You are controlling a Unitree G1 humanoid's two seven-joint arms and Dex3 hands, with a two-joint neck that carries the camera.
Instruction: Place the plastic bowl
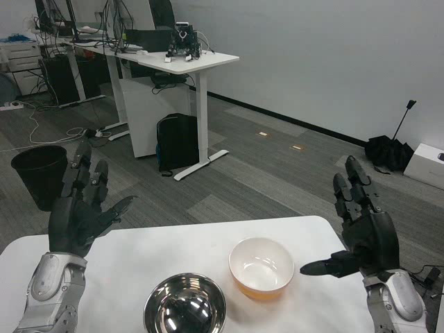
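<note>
An orange plastic bowl with a white inside stands upright on the white table, right of centre. A shiny metal bowl sits just to its left, nearer the front edge. My left hand is raised over the table's left end with fingers spread, holding nothing. My right hand is raised at the table's right edge, fingers apart and thumb pointing toward the orange bowl, a short gap away from it.
Beyond the table lies grey carpet with a black bin at the left, a white desk with a black backpack under it, and a folded black umbrella by the far wall.
</note>
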